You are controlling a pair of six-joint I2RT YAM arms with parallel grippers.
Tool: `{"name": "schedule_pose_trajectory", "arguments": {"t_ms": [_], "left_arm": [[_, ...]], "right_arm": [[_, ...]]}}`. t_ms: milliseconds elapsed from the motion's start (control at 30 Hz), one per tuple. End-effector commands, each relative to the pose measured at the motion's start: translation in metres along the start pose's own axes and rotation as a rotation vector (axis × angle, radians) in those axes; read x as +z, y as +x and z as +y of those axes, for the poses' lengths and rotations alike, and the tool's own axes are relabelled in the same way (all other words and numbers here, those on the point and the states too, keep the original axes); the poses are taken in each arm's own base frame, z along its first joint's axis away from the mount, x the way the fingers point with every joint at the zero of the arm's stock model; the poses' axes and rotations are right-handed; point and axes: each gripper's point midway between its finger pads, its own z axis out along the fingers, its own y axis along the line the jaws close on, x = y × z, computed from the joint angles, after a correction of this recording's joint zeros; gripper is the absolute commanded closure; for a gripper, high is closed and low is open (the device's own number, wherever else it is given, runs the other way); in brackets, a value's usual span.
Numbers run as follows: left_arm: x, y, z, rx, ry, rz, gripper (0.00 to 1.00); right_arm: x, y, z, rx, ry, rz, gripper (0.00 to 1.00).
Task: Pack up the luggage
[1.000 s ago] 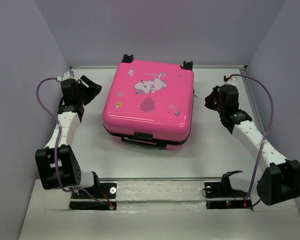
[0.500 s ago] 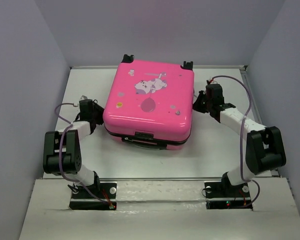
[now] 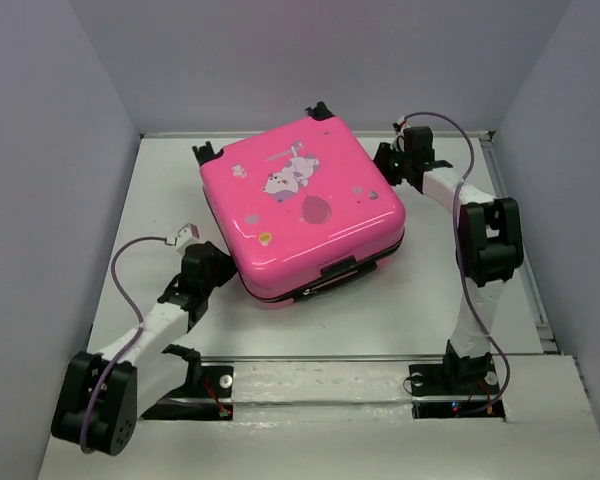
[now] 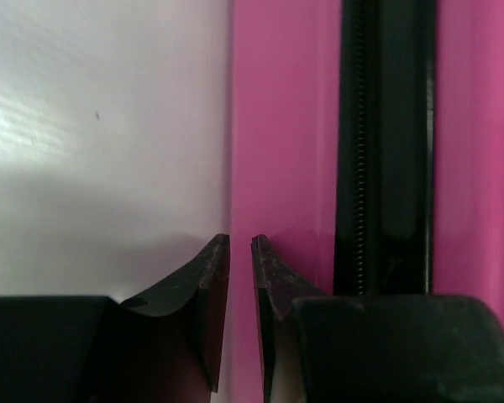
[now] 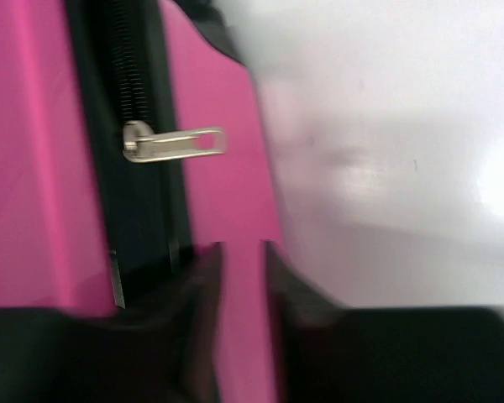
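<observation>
Listing items front to back, with a hazard noted for each.

1. Left gripper (image 3: pixel 206 268): low on the table (image 3: pixel 430 300), at the near-left corner of the luggage (image 3: pixel 300 205). Its fingers are almost together with only a thin slit between them, and nothing is in it. The tips sit just beside the pink shell, and the zip track (image 4: pixel 385 143) lies one band further over. Hazard: tips this narrow give a small bearing face. A push here would likely ride up or off the rounded shell rather than steady it.

2. Luggage: mid-table, lid down, askew to the table edges, with the handle side towards the near right. The zip looks closed, so packing probably cannot start until it is run open. Hazard: a hard shell on a smooth top may skid or spin under any sideways pull that the other side does not brace.

3. Right gripper (image 5: pixel 242 245): at the far-right corner of the case. Its fingers are a little apart and hold nothing, with the shell showing behind the gap. The view is blurred. Hazard: aim taken from a smeared view may miss.

4. Zip pull (image 5: pixel 175 143): a small flat metal tab lying across the track, clear of the right fingers. Hazard: a thin, loose tab could flip aside or slip out of a shallow pinch. A hard tug could drag the case instead of the slider.

5. Wheels (image 3: pixel 206 152): on the far edge, untouched.
</observation>
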Motion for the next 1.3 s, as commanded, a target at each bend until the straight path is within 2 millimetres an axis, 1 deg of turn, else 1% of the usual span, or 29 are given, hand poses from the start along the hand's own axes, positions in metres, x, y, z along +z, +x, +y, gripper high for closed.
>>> {"name": "schedule_pose_trajectory", "arguments": {"t_ms": [0,33,100,133,200,233,300,367,400,433,500,533,567,633,667,700,733,767,800,833,867,933,967,1000,1033,1067,1200,1233,1267], "left_arm": [[-0.03,0.013,-0.052,0.037,0.209,-0.02,0.71],[-0.036,0.022,-0.053,0.061,0.203,-0.014,0.71],[-0.049,0.02,-0.063,0.069,0.238,-0.039,0.71],[-0.053,0.023,-0.064,0.083,0.236,-0.044,0.71],[-0.063,0.014,-0.073,0.072,0.267,-0.075,0.71],[-0.066,0.011,-0.074,0.073,0.269,-0.081,0.71],[-0.072,0.002,-0.083,0.076,0.292,-0.101,0.7],[-0.073,0.001,-0.086,0.096,0.293,-0.102,0.7],[-0.075,-0.003,-0.091,0.1,0.304,-0.107,0.7],[-0.077,-0.005,-0.095,0.111,0.315,-0.106,0.7],[-0.081,-0.012,-0.105,0.113,0.33,-0.117,0.7],[-0.083,-0.015,-0.11,0.115,0.342,-0.125,0.7],[-0.086,-0.019,-0.114,0.114,0.35,-0.136,0.7],[-0.093,-0.034,-0.126,0.108,0.368,-0.174,0.7],[-0.095,-0.038,-0.128,0.117,0.368,-0.185,0.69],[-0.097,-0.047,-0.135,0.112,0.367,-0.208,0.69],[-0.099,-0.051,-0.14,0.114,0.375,-0.215,0.69],[-0.102,-0.059,-0.146,0.115,0.373,-0.237,0.68],[-0.103,-0.064,-0.148,0.115,0.366,-0.253,0.68],[-0.103,-0.068,-0.151,0.115,0.366,-0.264,0.68],[-0.104,-0.076,-0.158,0.115,0.369,-0.279,0.67],[-0.104,-0.081,-0.161,0.124,0.359,-0.286,0.67],[-0.105,-0.084,-0.163,0.126,0.356,-0.29,0.67],[-0.105,-0.085,-0.164,0.124,0.357,-0.293,0.67],[-0.106,-0.084,-0.163,0.119,0.357,-0.291,0.67],[-0.109,-0.085,-0.164,0.111,0.368,-0.293,0.67],[-0.11,-0.075,-0.143,0.098,0.353,-0.283,0.67],[-0.109,-0.072,-0.138,0.098,0.345,-0.28,0.67],[-0.107,-0.066,-0.129,0.097,0.332,-0.27,0.67]], "right_arm": [[-0.011,-0.006,0.135,-0.071,-0.454,0.118,0.5],[-0.013,-0.02,0.148,-0.084,-0.47,0.092,0.43],[-0.005,-0.025,0.151,-0.06,-0.474,0.098,0.27],[-0.01,-0.043,0.161,-0.062,-0.487,0.065,0.23],[-0.007,-0.051,0.161,-0.049,-0.461,0.066,0.16],[-0.014,-0.071,0.17,-0.07,-0.46,0.017,0.15],[-0.021,-0.085,0.175,-0.085,-0.443,-0.014,0.11],[-0.041,-0.114,0.175,-0.101,-0.416,-0.082,0.08],[-0.049,-0.12,0.18,-0.109,-0.42,-0.098,0.08],[-0.066,-0.133,0.181,-0.114,-0.418,-0.134,0.07],[-0.089,-0.146,0.187,-0.135,-0.422,-0.177,0.07],[-0.117,-0.153,0.197,-0.178,-0.427,-0.221,0.07],[-0.13,-0.153,0.202,-0.199,-0.436,-0.236,0.07],[-0.138,-0.127,0.207,-0.264,-0.432,-0.211,0.09],[-0.177,-0.124,0.226,-0.325,-0.452,-0.267,0.13],[-0.163,-0.085,0.226,-0.377,-0.44,-0.222,0.24],[-0.173,-0.074,0.221,-0.398,-0.44,-0.23,0.32],[-0.216,-0.056,0.249,-0.456,-0.486,-0.291,0.46],[-0.201,-0.013,0.234,-0.475,-0.484,-0.243,0.71],[-0.21,0.006,0.234,-0.485,-0.499,-0.253,0.79],[-0.25,0.024,0.25,-0.511,-0.578,-0.315,0.86],[-0.266,0.053,0.247,-0.521,-0.65,-0.352,0.93],[-0.251,0.091,0.224,-0.488,-0.632,-0.272,0.93],[-0.268,0.102,0.22,-0.486,-0.654,-0.295,0.93],[-0.268,0.113,0.211,-0.478,-0.648,-0.283,0.93],[-0.254,0.136,0.192,-0.454,-0.614,-0.234,0.93],[-0.242,0.176,0.165,-0.421,-0.589,-0.151,0.79],[-0.238,0.179,0.16,-0.416,-0.575,-0.149,0.67],[-0.228,0.183,0.149,-0.41,-0.526,-0.147,0.62]]}}
